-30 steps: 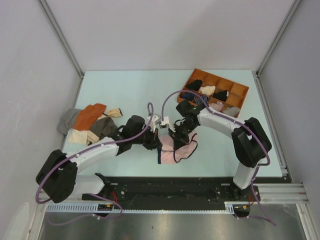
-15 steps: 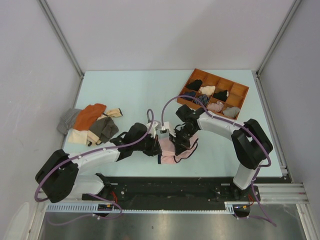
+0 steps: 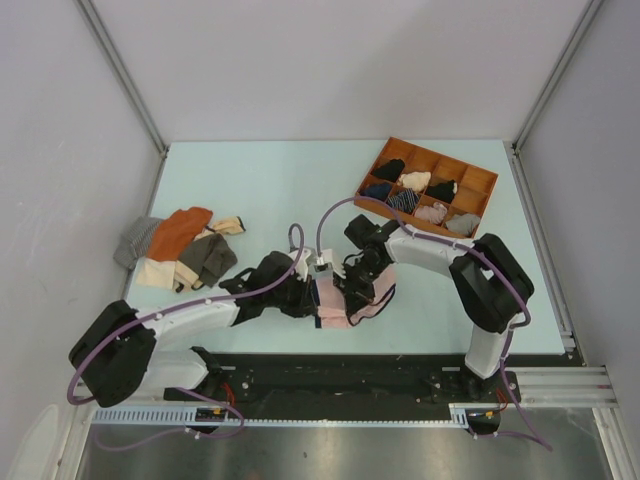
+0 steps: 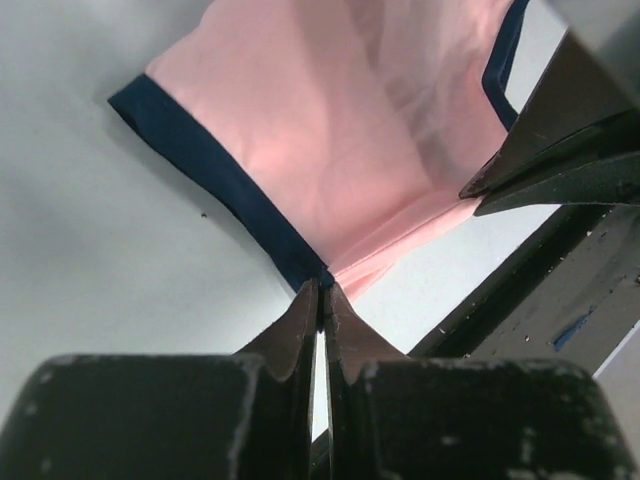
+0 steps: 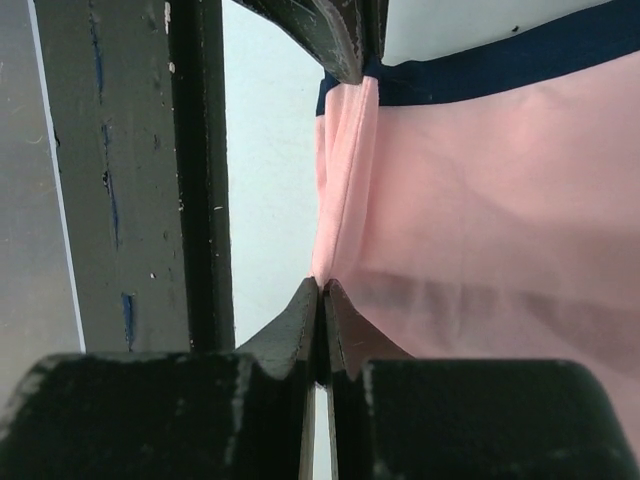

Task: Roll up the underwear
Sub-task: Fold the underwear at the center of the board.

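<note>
Start at the near edge, by the black rail. In the last second both arms have drawn back toward 6 o'clock, and they now sit close together just in front of that rail.

Your left gripper is clenched on the navy waistband corner of the underwear. Your right gripper is pinched tight on the pink edge just beside it. Each wrist view shows the other arm's fingertip touching the same strip of fabric.

The garment lies at 6 o'clock on the table, partly under the two wrists. It covers about as much of the table as it did a second ago, with its far leg loop spread out just as wide. I read that as the gripped edge not yet being carried over the rest, so you do not yet have a roll. Between the jaws the cloth looks like a taut sheet with a doubled layer beneath.

Farther out, the pile of spare cloths at 9 o'clock and the wooden tray at 2 o'clock have not moved.
</note>
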Controlling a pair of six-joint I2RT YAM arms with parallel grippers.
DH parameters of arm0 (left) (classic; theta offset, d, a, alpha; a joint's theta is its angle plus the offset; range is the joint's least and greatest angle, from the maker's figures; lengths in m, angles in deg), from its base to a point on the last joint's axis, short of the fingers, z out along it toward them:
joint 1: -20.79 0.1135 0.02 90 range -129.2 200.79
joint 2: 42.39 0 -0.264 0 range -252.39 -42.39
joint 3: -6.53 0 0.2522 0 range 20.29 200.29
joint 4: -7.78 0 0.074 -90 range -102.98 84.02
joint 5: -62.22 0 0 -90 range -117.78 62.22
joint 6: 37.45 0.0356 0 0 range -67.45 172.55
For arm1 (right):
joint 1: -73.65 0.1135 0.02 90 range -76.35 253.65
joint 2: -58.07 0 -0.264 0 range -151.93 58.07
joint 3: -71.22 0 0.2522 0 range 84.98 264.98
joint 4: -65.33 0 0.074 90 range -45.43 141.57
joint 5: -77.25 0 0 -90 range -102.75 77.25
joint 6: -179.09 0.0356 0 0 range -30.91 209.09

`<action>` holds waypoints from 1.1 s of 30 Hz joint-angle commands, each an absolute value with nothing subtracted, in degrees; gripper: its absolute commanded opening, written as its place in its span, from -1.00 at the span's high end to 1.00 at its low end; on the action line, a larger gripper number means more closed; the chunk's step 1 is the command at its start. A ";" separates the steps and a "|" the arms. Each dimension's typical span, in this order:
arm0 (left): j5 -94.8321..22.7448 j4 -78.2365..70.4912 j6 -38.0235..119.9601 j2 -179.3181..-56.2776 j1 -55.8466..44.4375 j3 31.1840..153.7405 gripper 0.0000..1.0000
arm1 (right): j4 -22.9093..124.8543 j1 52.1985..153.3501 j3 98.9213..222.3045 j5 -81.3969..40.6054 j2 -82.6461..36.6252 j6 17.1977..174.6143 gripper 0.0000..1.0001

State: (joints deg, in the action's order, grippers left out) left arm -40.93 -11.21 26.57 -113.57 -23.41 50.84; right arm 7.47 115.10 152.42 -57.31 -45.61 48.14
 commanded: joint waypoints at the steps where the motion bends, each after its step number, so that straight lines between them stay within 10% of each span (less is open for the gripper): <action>1: -41.67 -9.14 27.06 -112.70 -25.79 50.09 0.80 | 7.71 117.06 152.65 -58.20 -47.66 48.57 0.87; 17: -35.53 -17.40 25.74 -99.18 -27.11 51.93 -0.01 | 0.69 116.36 153.62 -66.62 -44.50 43.83 0.15; 33: -37.45 -1.86 21.17 -103.21 -23.95 48.86 0.33 | 2.61 109.15 155.30 -64.00 -45.55 38.22 0.56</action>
